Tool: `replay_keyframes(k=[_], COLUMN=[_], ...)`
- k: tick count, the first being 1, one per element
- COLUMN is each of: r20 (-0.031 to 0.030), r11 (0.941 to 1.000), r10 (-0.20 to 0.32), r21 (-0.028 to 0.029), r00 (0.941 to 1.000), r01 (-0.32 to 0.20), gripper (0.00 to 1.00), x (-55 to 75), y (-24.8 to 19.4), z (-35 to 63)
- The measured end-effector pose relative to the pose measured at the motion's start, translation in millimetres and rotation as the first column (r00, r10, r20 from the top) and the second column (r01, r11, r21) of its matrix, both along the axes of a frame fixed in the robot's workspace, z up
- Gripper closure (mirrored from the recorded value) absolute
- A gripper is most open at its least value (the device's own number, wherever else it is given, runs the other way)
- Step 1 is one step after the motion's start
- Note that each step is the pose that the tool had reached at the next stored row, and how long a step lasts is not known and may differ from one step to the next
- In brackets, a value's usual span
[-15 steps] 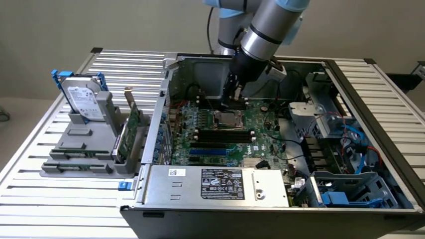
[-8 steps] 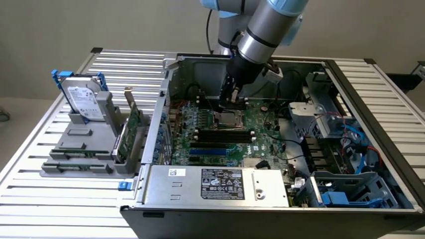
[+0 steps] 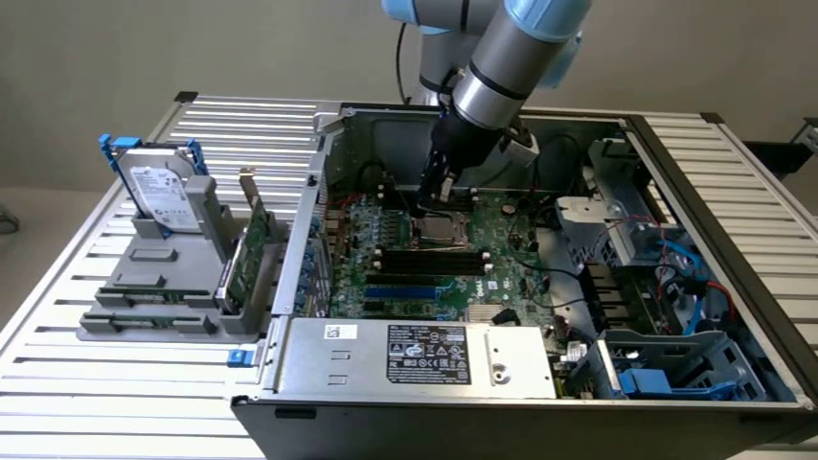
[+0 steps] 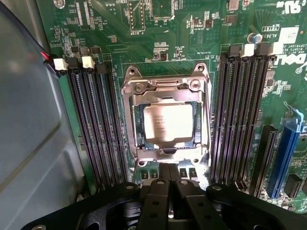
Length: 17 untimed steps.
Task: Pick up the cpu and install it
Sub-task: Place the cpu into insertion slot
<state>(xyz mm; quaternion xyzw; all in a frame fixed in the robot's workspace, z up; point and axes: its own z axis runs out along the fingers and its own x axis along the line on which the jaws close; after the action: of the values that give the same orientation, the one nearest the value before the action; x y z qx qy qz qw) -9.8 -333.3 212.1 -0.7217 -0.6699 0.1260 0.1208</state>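
Exterior view: slatted table (image 3: pixel 90 402), beige wall (image 3: pixel 192 48); cpu (image 3: pixel 440 229) on motherboard (image 3: pixel 511 264).

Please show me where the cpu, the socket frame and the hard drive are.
cpu (image 4: pixel 168 123): wrist view, middle of metal top.
socket frame (image 4: pixel 165 86): wrist view, bar between two screws.
hard drive (image 3: pixel 153 187): exterior view, white label.

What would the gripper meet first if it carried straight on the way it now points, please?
Probably the cpu lying in the socket, or the socket's near rim; depth is unclear.
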Motion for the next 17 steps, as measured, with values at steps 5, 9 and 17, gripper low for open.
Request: replay_keyframes(k=[5,9,17], r20=[0.0001,0.0000,0.0000], r11=[1.0000,1.0000,1.0000], r10=[0.000,0.000,0.000], r21=[0.0040,0.0049,0.0052], r00=[1.0000,1.0000,1.0000], r01=[0.000,0.000,0.000], gripper=[0.89,0.89,0.89], x=[-0.7,-0.9,-1.1], y=[0.0,0.0,0.0], z=[-5.2,-7.9,-13.3])
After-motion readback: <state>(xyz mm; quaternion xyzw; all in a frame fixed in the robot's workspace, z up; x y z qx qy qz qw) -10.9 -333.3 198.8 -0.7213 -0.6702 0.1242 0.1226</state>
